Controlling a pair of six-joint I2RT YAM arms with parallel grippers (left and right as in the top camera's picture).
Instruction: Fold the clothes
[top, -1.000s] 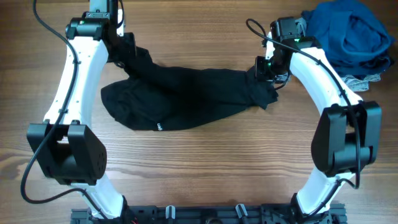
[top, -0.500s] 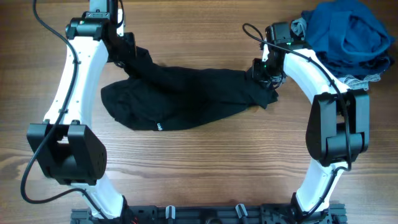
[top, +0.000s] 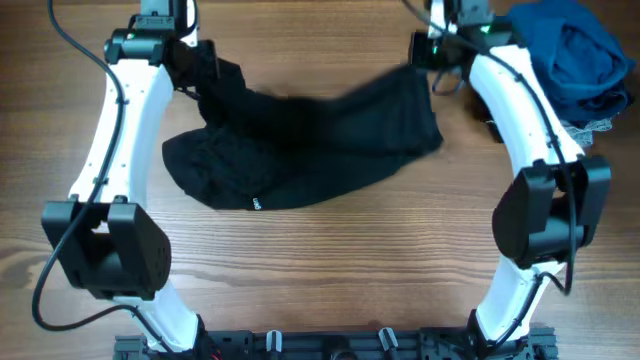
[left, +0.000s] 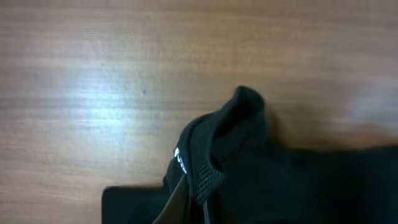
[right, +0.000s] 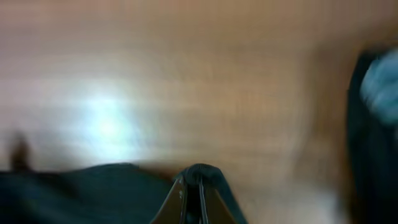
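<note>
The black T-shirt lies stretched across the far middle of the wooden table, a small white logo near its front edge. My left gripper is shut on the shirt's left top corner; the left wrist view shows the pinched fabric between the fingers. My right gripper is shut on the shirt's right corner, lifted and blurred with motion; the right wrist view shows a fold of black fabric held at the fingertips.
A pile of blue clothes with a grey garment under it sits at the far right corner, just beyond my right arm. The blue pile shows blurred at the right edge of the right wrist view.
My right gripper has risen and moved toward the far edge, pulling the shirt's right corner up and spreading it. The left gripper has kept its hold almost in place.
</note>
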